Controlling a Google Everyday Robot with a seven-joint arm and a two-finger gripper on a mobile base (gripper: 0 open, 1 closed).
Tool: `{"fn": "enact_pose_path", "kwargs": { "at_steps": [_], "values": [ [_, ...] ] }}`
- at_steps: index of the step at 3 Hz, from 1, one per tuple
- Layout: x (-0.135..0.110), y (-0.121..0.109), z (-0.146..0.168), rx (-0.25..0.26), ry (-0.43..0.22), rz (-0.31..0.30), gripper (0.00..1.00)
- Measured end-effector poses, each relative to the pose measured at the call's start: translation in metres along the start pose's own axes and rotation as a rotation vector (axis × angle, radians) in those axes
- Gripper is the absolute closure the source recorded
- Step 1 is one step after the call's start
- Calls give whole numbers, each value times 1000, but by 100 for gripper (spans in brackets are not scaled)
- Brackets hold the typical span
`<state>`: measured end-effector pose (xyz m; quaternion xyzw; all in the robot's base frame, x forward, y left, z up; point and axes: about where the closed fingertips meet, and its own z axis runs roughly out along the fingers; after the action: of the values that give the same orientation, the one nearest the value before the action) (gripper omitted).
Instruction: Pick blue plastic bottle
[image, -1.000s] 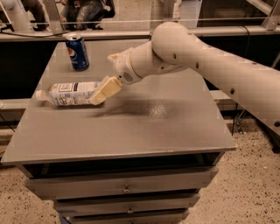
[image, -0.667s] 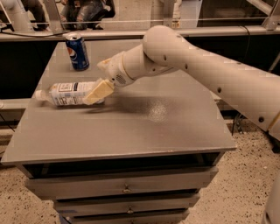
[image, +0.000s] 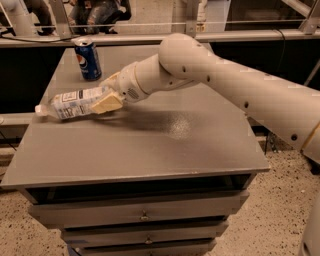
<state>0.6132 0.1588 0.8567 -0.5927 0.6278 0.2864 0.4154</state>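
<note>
The blue plastic bottle (image: 72, 103) lies on its side at the left of the grey table top (image: 165, 145). It is clear, with a white-and-blue label, and its white cap points left. My gripper (image: 104, 95) is at the bottle's right end, down at table height, and covers that end. The white arm reaches in from the right. The bottle rests on the table.
A blue Pepsi can (image: 88, 60) stands upright at the back left, just behind the bottle and the gripper. The table has drawers (image: 145, 216) below its front edge. Rails and a dark counter run behind the table.
My gripper has moved left and down along the bottle's right end. The bottle has shifted slightly to the left. The Pepsi can has not moved.
</note>
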Motion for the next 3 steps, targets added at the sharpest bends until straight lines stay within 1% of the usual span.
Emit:
{"fn": "enact_pose_path", "kwargs": {
  "at_steps": [1,2,3],
  "values": [
    [-13,6,-26,49,-37,1,87],
    [-22,8,-69,126,-86,14,100],
    [-30,14,-112,199,-163,40,100]
  ]
}}
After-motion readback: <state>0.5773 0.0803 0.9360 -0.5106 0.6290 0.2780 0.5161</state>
